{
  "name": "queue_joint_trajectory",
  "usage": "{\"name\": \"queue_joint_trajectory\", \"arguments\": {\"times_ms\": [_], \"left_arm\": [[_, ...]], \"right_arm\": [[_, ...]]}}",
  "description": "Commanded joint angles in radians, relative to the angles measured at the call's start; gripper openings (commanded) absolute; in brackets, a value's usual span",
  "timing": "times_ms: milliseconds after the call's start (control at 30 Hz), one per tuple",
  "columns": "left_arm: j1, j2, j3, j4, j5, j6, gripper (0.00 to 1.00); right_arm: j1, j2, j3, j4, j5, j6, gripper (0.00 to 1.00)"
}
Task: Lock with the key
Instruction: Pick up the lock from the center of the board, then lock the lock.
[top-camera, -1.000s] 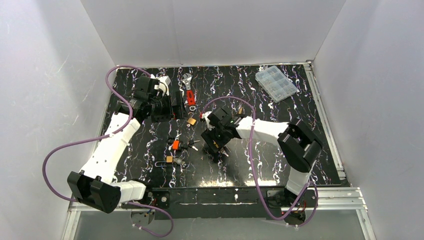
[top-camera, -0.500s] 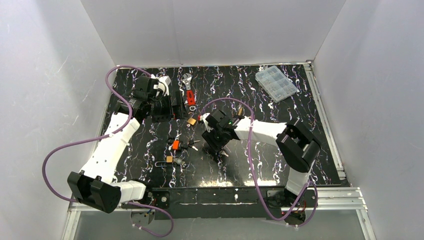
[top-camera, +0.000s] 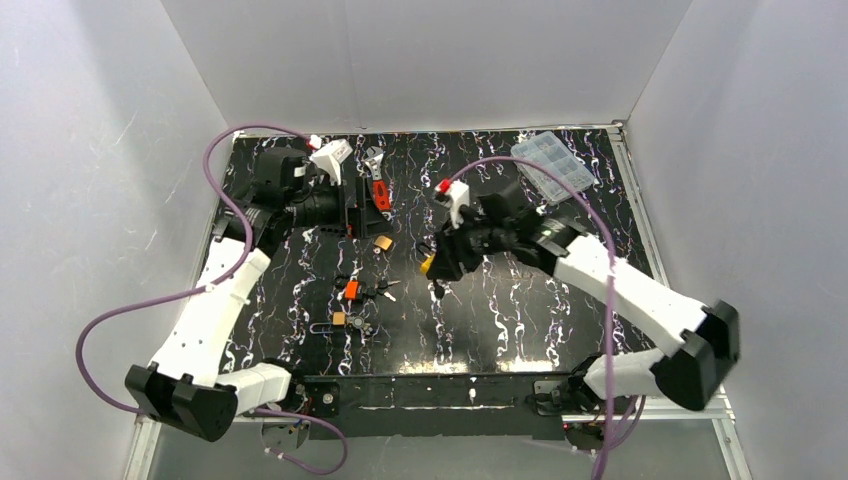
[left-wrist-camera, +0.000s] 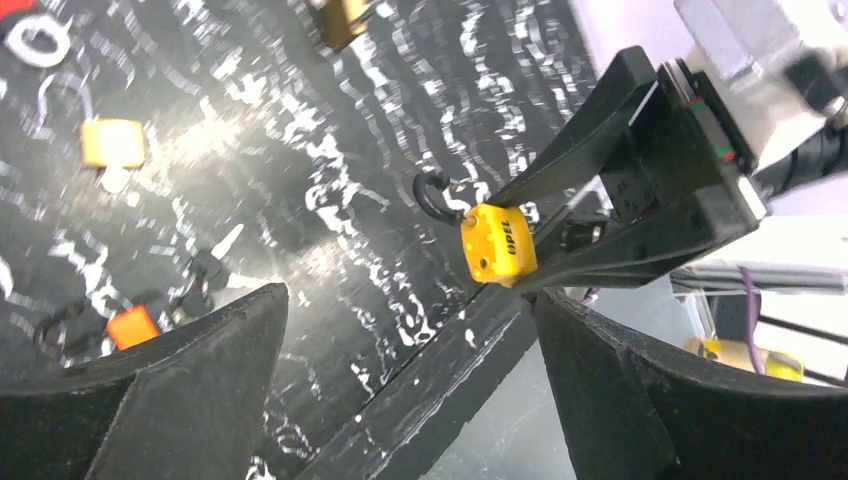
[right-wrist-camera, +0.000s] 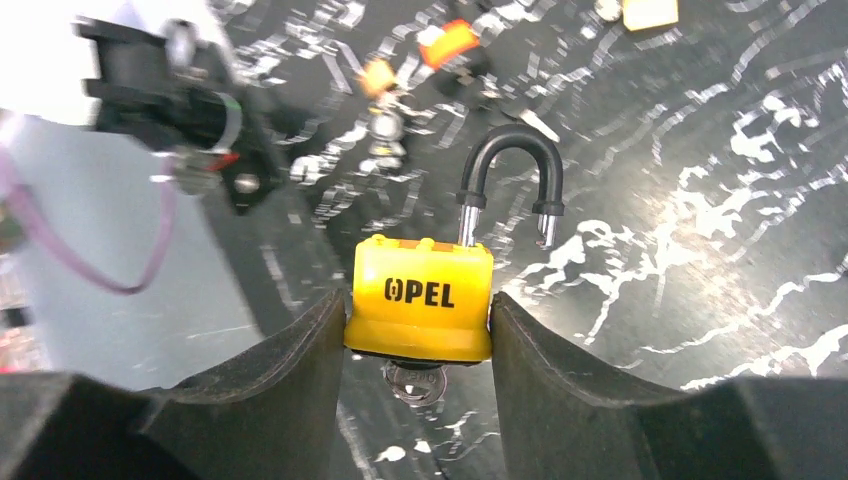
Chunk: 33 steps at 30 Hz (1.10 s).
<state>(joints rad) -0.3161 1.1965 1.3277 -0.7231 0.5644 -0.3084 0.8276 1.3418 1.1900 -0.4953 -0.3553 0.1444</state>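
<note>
Slippage is the main risk: the right gripper (right-wrist-camera: 418, 298) pinches the yellow padlock (right-wrist-camera: 420, 285) only by its sides above the counter (top-camera: 520, 320), shackle (right-wrist-camera: 508, 165) open, key (right-wrist-camera: 413, 382) underneath. The left gripper (left-wrist-camera: 405, 295), spread wide, could twist the padlock loose when turning that key.

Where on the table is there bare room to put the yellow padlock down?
For the yellow padlock, the front strip of the table, right of the orange padlock, is bare. It is crowded from that padlock to the brass padlock and wrench.
</note>
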Motion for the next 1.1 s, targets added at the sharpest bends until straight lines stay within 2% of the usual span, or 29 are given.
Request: {"name": "queue_joint_trajectory", "arguments": {"times_ms": [0, 133, 267, 400, 533, 800, 933, 1067], "left_arm": [[0.004, -0.08, 0.043, 0.161, 0.243, 0.019, 0.91], [0.003, -0.116, 0.031, 0.312, 0.408, -0.038, 0.82], [-0.015, -0.125, 0.04, 0.409, 0.533, -0.072, 0.76], [-0.083, -0.103, 0.08, 0.428, 0.617, -0.075, 0.73], [-0.169, -0.082, 0.098, 0.432, 0.638, -0.07, 0.68], [-0.225, -0.074, 0.103, 0.435, 0.647, -0.08, 0.61], [-0.247, -0.069, 0.1, 0.435, 0.637, -0.086, 0.53], [-0.255, -0.071, 0.09, 0.435, 0.623, -0.093, 0.42]], "right_arm": [[-0.057, -0.127, 0.028, 0.042, -0.334, 0.083, 0.01], [-0.124, -0.219, 0.002, 0.146, -0.544, 0.196, 0.01], [-0.173, -0.276, -0.028, 0.334, -0.738, 0.367, 0.01], [-0.18, -0.294, -0.05, 0.578, -0.822, 0.557, 0.01], [-0.181, -0.299, -0.045, 0.72, -0.838, 0.668, 0.01], [-0.183, -0.3, -0.006, 0.744, -0.828, 0.703, 0.01], [-0.185, -0.301, -0.005, 0.741, -0.809, 0.706, 0.01], [-0.186, -0.306, 0.01, 0.668, -0.768, 0.65, 0.01]]}}
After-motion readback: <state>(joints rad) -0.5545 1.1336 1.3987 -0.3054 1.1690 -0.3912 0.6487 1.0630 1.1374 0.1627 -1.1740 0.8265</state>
